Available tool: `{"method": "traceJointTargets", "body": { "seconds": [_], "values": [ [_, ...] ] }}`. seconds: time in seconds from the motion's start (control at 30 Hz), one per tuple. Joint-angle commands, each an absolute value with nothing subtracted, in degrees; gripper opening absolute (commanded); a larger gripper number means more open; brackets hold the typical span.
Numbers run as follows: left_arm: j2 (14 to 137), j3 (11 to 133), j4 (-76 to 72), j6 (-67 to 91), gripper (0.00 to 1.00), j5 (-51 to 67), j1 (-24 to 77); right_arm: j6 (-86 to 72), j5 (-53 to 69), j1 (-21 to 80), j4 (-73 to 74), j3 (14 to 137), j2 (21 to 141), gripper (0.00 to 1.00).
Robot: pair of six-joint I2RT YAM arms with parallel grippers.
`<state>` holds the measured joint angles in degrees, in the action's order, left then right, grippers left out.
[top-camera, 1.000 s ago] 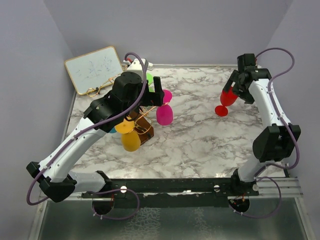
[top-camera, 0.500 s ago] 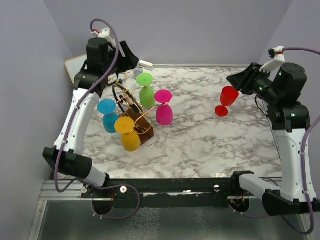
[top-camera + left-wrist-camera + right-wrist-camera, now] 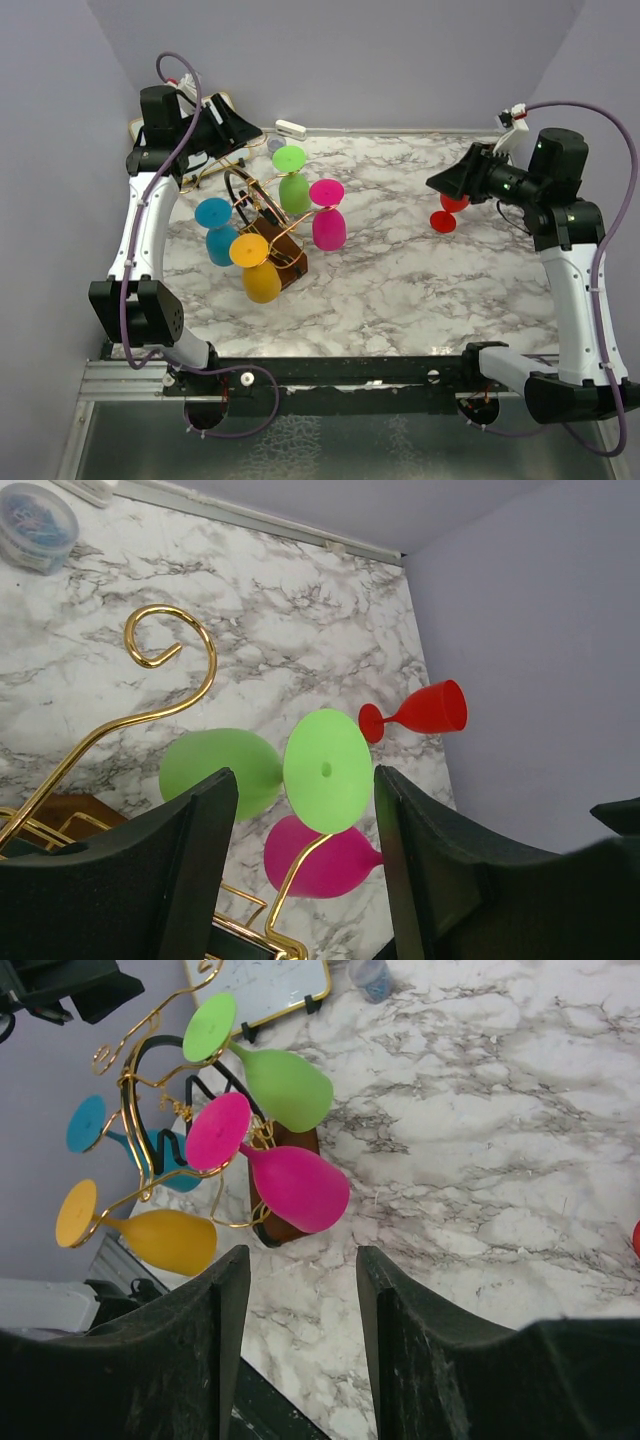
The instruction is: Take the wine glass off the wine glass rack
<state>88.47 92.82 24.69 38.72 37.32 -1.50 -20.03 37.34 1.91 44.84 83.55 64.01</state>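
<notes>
The copper-gold wine glass rack [image 3: 262, 212] stands on its brown base at the table's left middle. Green [image 3: 293, 185], pink [image 3: 329, 226], blue [image 3: 217, 240] and yellow [image 3: 261, 280] wine glasses hang upside down from it. A red wine glass [image 3: 443, 220] stands on the table at the right, its bowl partly behind my right gripper [image 3: 440, 182]. That gripper is open and empty, raised beside the red glass. My left gripper [image 3: 240, 128] is open and empty, raised behind the rack. Its view shows the green glass [image 3: 325, 770] between the fingers, further off.
A whiteboard [image 3: 265, 985] leans at the back left corner. A small blue-lidded jar [image 3: 35, 515] and a white object [image 3: 290, 128] lie near the back edge. Purple walls close the left, back and right sides. The rack also shows in the right wrist view [image 3: 150, 1160].
My left arm has moved level from over the rack to the back left. My right gripper has risen beside the red glass; the glass stays standing on the table.
</notes>
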Motion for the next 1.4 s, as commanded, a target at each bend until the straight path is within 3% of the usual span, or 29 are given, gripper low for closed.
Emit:
{"method": "traceJointTargets", "body": {
  "seconds": [0.0, 1.37],
  "values": [
    [88.0, 97.2, 30.1, 32.3, 0.59, 39.5, -0.6, -18.7, 40.3, 1.8, 43.8, 81.5, 62.8, 0.47],
    [99.1, 100.3, 34.7, 29.5, 0.48, 40.9, 5.4, -18.9, 38.1, 1.8, 42.6, 78.8, 59.8, 0.48]
  ]
}}
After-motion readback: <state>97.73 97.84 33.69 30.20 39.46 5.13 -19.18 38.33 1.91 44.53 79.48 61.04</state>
